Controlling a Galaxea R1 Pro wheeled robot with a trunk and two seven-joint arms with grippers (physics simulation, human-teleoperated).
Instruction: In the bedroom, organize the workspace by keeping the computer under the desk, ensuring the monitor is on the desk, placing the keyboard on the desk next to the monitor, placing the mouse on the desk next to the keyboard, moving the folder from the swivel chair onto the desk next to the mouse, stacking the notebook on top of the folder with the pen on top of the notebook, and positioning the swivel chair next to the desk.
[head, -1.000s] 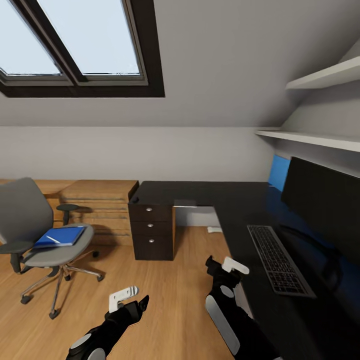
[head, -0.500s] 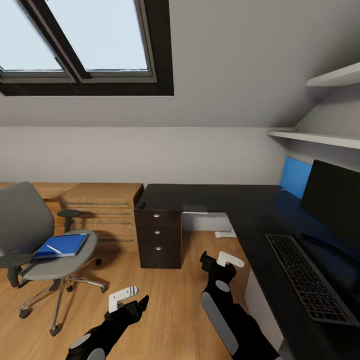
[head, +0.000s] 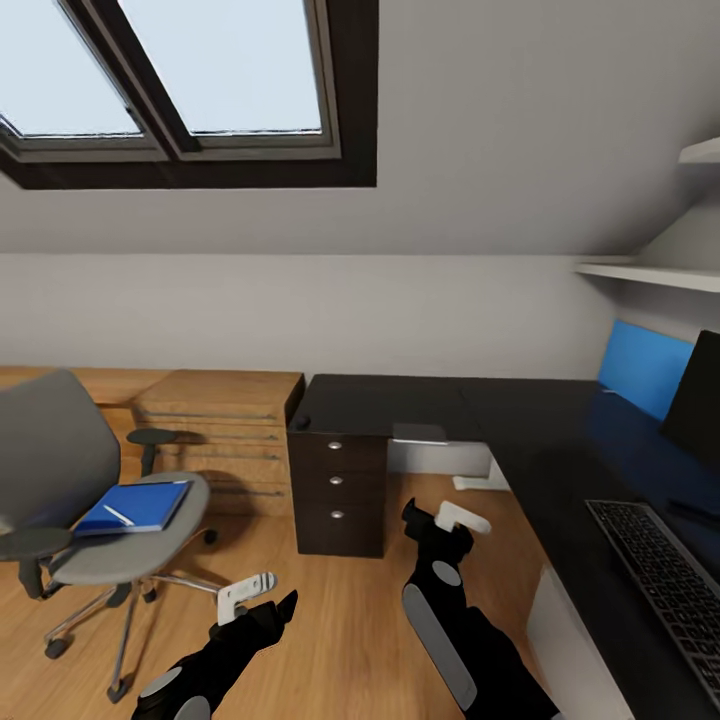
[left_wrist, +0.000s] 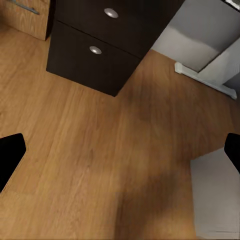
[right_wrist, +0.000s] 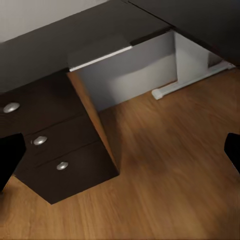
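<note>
The grey swivel chair (head: 60, 470) stands on the wooden floor at the left, apart from the desk (head: 470, 410). On its seat lies a blue folder (head: 138, 506) with a thin white pen (head: 117, 514) on it; I cannot make out a separate notebook. A small black mouse (head: 302, 422) sits at the desk's left end. The keyboard (head: 665, 580) and the monitor (head: 702, 410) are at the right edge. The white box under the desk's right side is likely the computer. My left gripper (head: 265, 600) (left_wrist: 120, 155) and right gripper (head: 445, 520) (right_wrist: 120, 152) hang open and empty over the floor.
The black three-drawer unit (head: 337, 490) stands under the desk's left end, and a light wooden drawer chest (head: 215, 420) is behind the chair. A white desk foot (head: 475, 483) lies on the floor. White shelves (head: 650, 272) hang over the blue back panel (head: 645, 380).
The whole picture has shifted right, so the camera has turned left. The monitor and keyboard are now cut by the right edge. Both arms hold the same pose.
</note>
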